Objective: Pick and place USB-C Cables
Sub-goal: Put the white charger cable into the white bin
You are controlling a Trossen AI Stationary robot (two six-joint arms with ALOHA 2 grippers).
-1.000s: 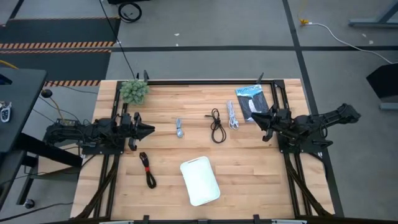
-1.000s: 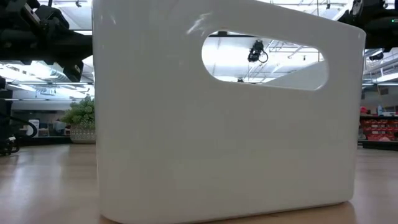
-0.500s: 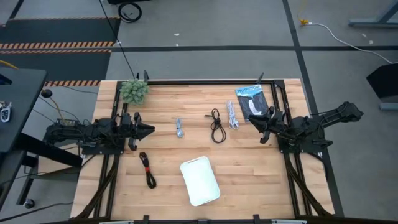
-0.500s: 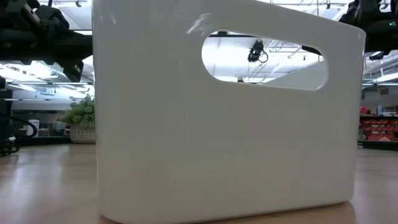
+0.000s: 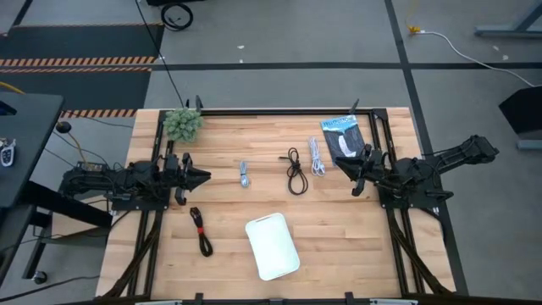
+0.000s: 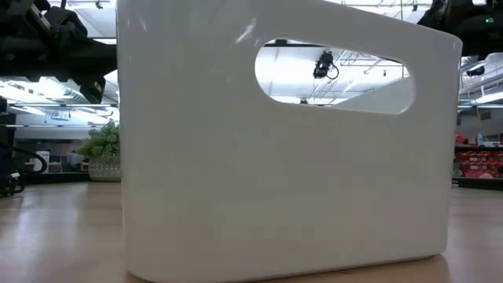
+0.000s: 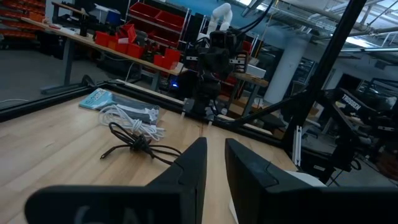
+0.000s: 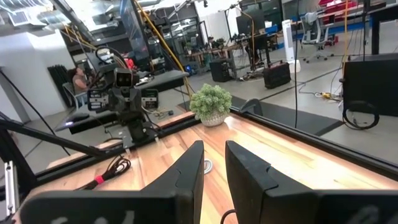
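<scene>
Four cable bundles lie flat on the wooden table: the short grey one [image 5: 244, 175], the black one [image 5: 295, 171], the white one [image 5: 317, 157] and the black one with a red tie [image 5: 201, 230]. The white tray [image 5: 272, 246] sits near the table's near edge and fills the low view [image 6: 275, 157]. My left gripper [image 5: 206, 176] hovers at the table's left side, slightly open, pointing toward the grey cable. My right gripper [image 5: 341, 163] hovers at the right side, slightly open, just right of the white cable. The left wrist view shows the black cable [image 7: 134, 146] and the white cable [image 7: 127, 118] ahead.
A blue-and-black flat packet [image 5: 343, 135] lies by the far right corner, close beside my right gripper. A small potted plant [image 5: 182, 124] stands at the far left corner. Black frame rails run along the table's edges. Bare wood lies between the cables and the tray.
My right gripper has moved steadily toward the table's left, closing on the white cable, with its fingers still slightly open. The cables, the tray and the left arm have kept still.
</scene>
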